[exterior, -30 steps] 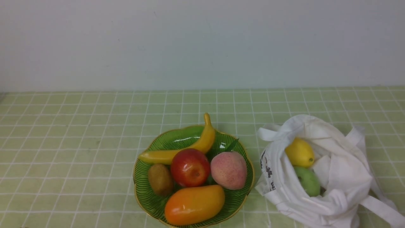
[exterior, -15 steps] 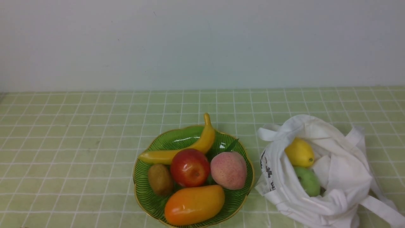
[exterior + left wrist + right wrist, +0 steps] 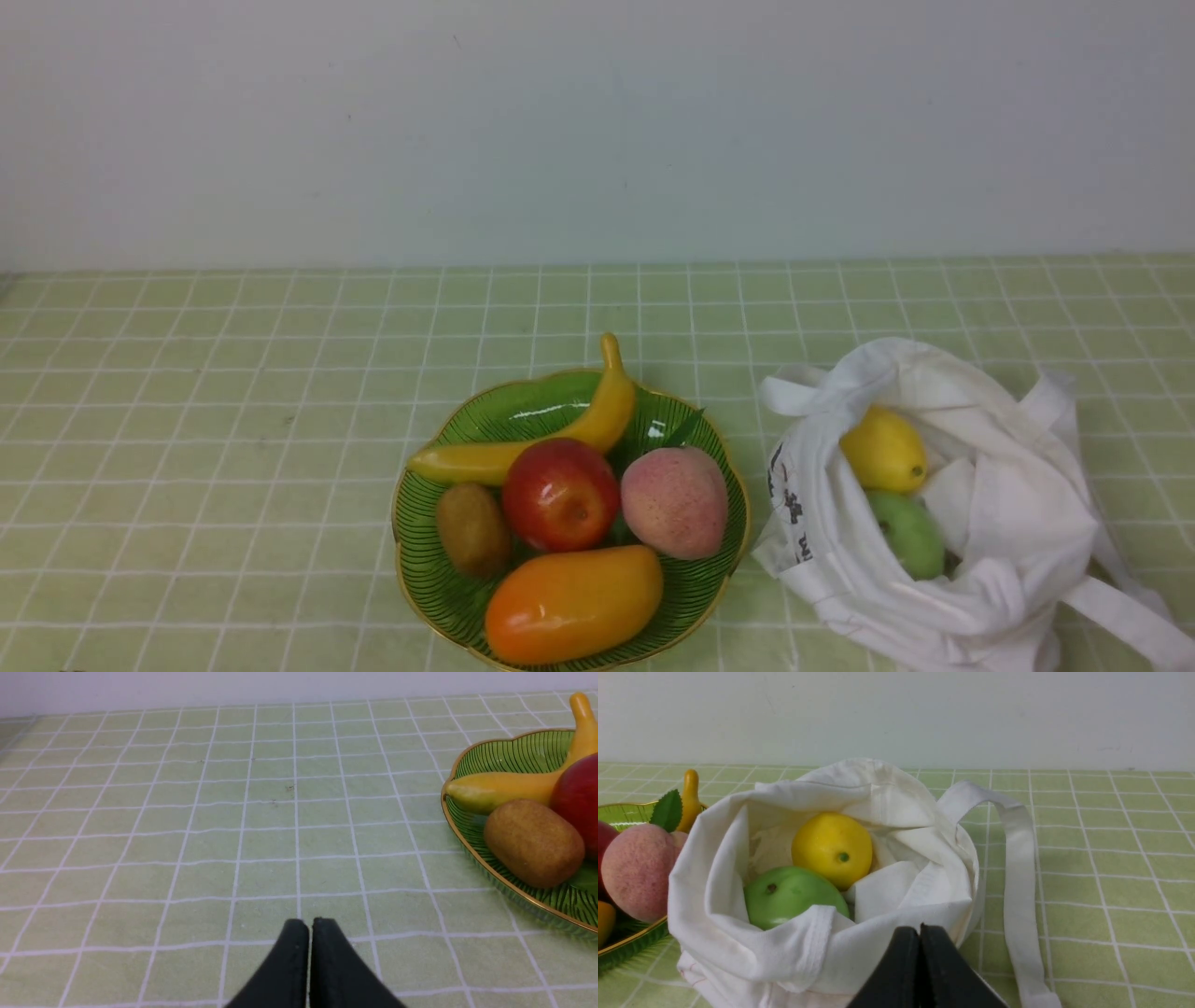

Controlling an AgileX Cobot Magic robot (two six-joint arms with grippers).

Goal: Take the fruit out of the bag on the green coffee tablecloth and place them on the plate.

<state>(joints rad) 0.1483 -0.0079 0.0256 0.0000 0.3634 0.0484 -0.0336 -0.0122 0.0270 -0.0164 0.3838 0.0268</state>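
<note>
I have both grippers pressed together and empty: the left gripper [image 3: 308,926] sits low over bare tablecloth [image 3: 233,420] left of the plate [image 3: 448,597], the right gripper [image 3: 919,933] just near-side of the bag [image 3: 1008,523]. The lemon [image 3: 883,450] and green fruit [image 3: 910,534] lie touching inside the bag's open mouth, at the right of the plate. My worries: the cloth rim folds over the green fruit, so fingers could snag fabric and drag the whole bag. The plate is crowded with apple [image 3: 560,493], peach [image 3: 674,501], mango [image 3: 573,602], kiwi [image 3: 472,527] and banana [image 3: 551,429]; a round fruit dropped on top could roll off.
</note>
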